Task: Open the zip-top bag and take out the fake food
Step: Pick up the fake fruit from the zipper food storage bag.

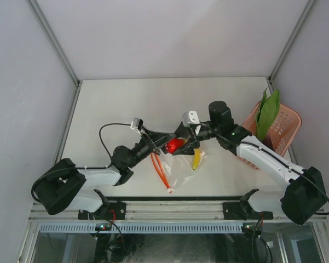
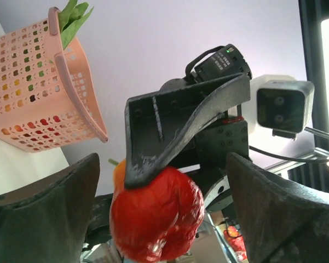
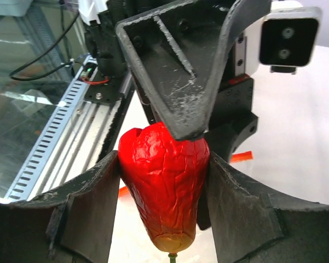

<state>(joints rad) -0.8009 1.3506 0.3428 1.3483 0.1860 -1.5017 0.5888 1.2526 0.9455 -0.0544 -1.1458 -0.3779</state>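
Slippage is the worry: the right gripper (image 3: 164,192) is clamped on the red fruit (image 1: 175,144), pinching its glossy, tapering sides high above the table, while the left gripper (image 2: 164,197) has its jaws wide apart around the fruit, one finger close by its top. A careless pull-away could knock it loose (down onto the zip-top bag (image 1: 178,171) below, with the banana (image 1: 196,160) seemingly inside).

**Three views, one centre**

Top camera looks down from high at the near edge over the whole counter (image 1: 126,104). Wrist cameras, very close, face each other (lens to lens) and share the red fake food (image 3: 164,181).
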